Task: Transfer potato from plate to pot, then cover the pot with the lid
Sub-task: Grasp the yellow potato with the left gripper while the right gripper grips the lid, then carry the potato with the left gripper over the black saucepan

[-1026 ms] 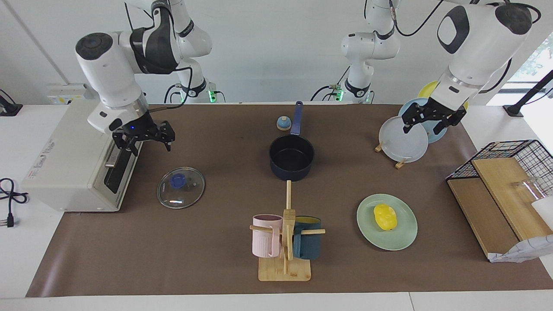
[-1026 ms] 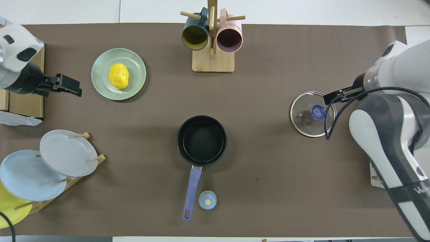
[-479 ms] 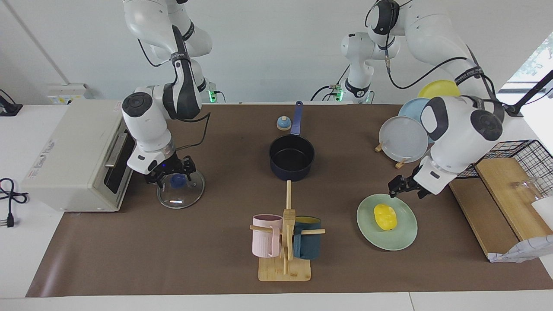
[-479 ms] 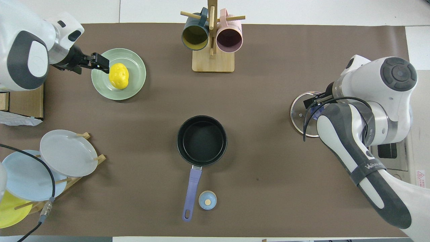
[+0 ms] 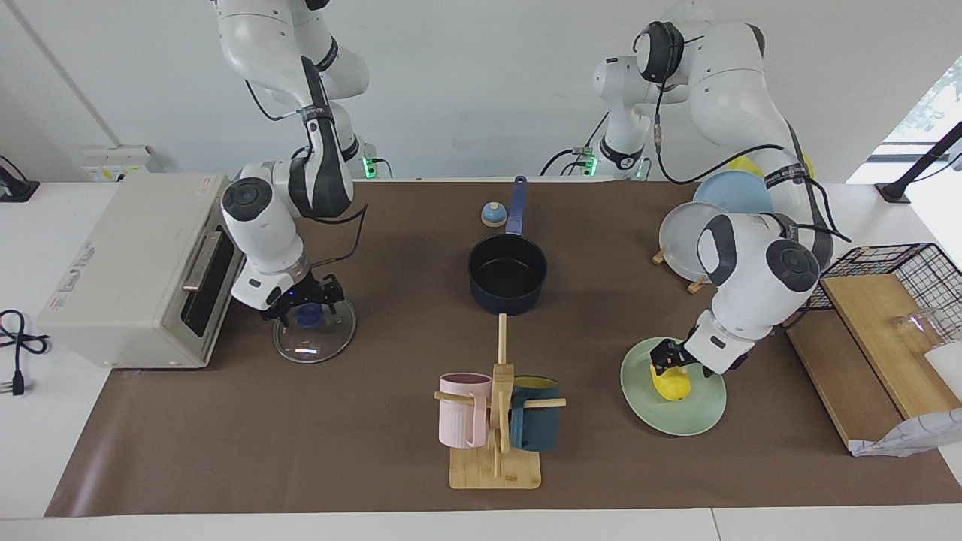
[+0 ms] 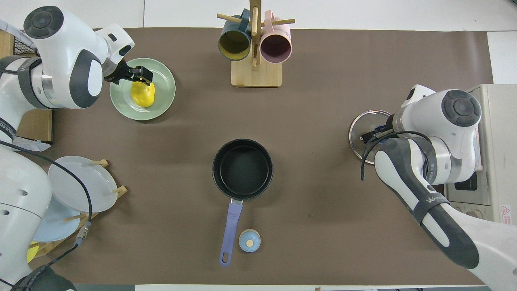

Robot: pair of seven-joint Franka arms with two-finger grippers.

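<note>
Both grippers have dropped since the earlier frames: the left gripper (image 5: 671,359) now sits at the potato (image 5: 671,383) on the plate (image 5: 695,421), fingers straddling its top though a firm pinch cannot be told, while the right gripper (image 5: 304,303) is down around the lid (image 5: 316,340) knob, grip likewise unclear. Nothing is done yet: the pot (image 5: 508,272) is empty mid-tabletop. From the pot, the mug rack (image 5: 497,421) stands at six o'clock in the facing view, the potato at four, a small dome (image 5: 493,215) beside the handle; neither path looks blocked.

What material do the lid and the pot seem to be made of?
The lid looks like clear glass with a metal rim: the brown table shows through it, and it glints. Its blue knob may be plastic. The pot seems coated metal, dark and matte inside.
</note>
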